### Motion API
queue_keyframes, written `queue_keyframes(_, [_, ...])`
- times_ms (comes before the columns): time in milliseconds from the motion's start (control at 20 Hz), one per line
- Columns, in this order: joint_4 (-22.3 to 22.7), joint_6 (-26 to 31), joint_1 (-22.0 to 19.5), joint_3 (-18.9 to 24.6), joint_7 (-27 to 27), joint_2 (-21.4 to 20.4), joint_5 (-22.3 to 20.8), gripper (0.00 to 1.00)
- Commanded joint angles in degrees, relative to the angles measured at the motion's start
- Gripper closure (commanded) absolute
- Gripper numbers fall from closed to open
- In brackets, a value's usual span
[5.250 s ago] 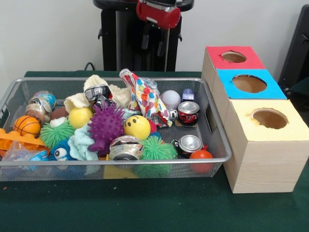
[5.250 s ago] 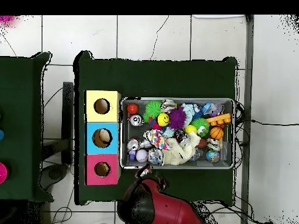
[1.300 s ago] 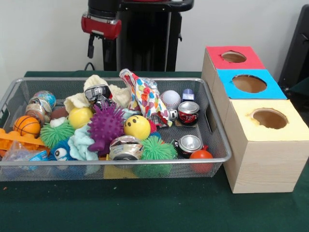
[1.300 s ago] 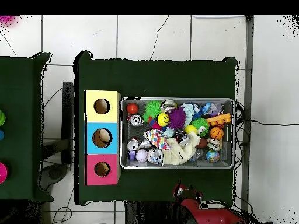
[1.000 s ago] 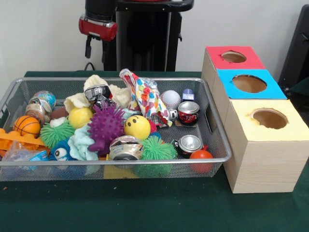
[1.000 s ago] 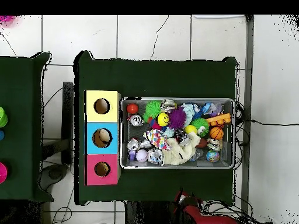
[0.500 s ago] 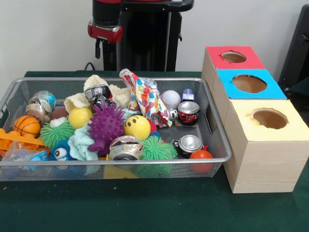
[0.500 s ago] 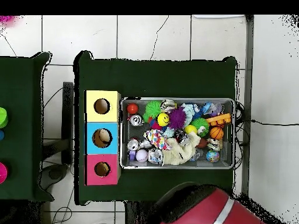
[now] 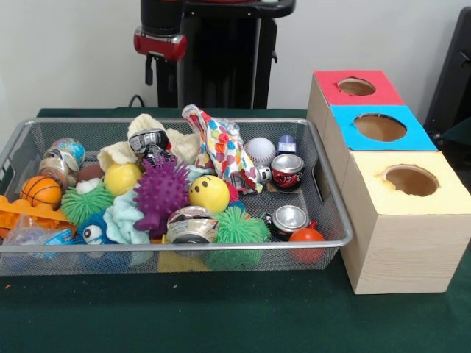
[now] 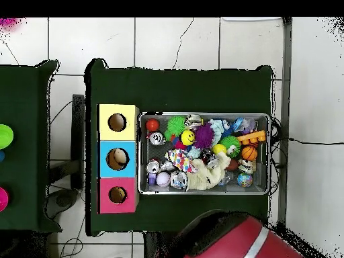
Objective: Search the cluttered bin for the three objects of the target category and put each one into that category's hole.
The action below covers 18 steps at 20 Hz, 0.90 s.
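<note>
Front view: the red and black arm (image 9: 160,37) hangs behind the bin's far rim, left of centre, well above the clutter. The claw (image 9: 149,71) shows as dark fingers under the red cuff; they are wide apart, and it touches nothing.

The bin (image 9: 221,245) sits on the green desk (image 9: 243,316), full. One cream plush (image 9: 143,125) lies at the far side, partly under a can. Counted: two green spiky balls, one purple spiky ball (image 9: 160,193), one yellow smiley ball (image 9: 209,193), one basketball (image 9: 40,191), one baseball (image 9: 260,150).

Three boxes stand right of the bin. The red-topped hole (image 9: 356,87) is farthest, then blue, then yellow nearest.

Overhead view: the red arm fills the bottom edge, clear of the bin (image 10: 204,191).
</note>
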Motion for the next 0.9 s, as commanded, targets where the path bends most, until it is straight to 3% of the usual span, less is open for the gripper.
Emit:
queue_keyframes(50, [-7.8,11.4,-4.0,8.9,3.0,-6.4,-5.0,0.00])
queue_keyframes(250, [-6.3,16.1,-9.8,14.4,3.4,-11.1,-11.0,0.00])
queue_keyframes(450, [-4.8,20.4,-13.6,18.3,1.9,-13.9,-12.4,0.00])
queue_keyframes(600, [-4.9,21.8,-15.3,18.9,1.2,-13.5,-11.9,0.00])
queue_keyframes(900, [-8.5,13.1,-15.1,16.4,0.5,-9.8,-15.4,0.00])
